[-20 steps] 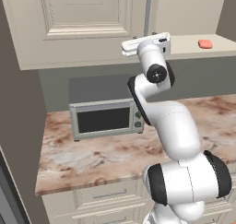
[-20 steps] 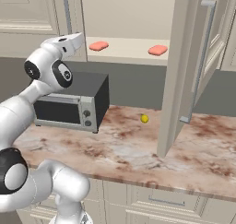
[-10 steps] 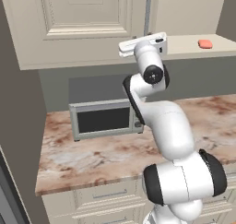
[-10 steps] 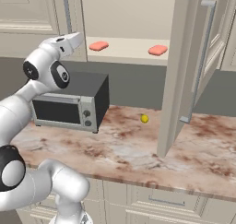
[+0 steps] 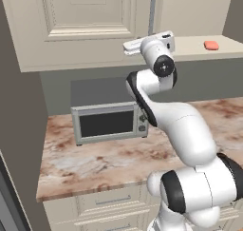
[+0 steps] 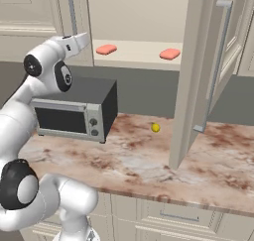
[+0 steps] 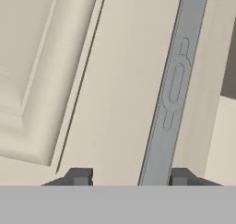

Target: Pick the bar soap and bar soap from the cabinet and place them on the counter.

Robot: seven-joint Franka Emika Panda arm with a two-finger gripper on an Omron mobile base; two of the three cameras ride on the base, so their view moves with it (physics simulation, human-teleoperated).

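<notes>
Pincer (image 7: 129, 177) half spread astride the grey door handle (image 7: 173, 89) at frame centre-right, contact unclear. Two bar soaps (image 6: 106, 49) (image 6: 169, 54) on cabinet (image 6: 139, 49) shelf, upper centre.

counter (image 6: 149, 160): we see glossy marbled stone | cabinet (image 5: 85, 25): matt cream painted panels | cabinet handle (image 7: 170, 94): smooth grey metal, satin | microwave (image 6: 74, 111): brushed steel front, dark matt casing | bar soaps (image 6: 106, 49): smooth, matt pink
</notes>
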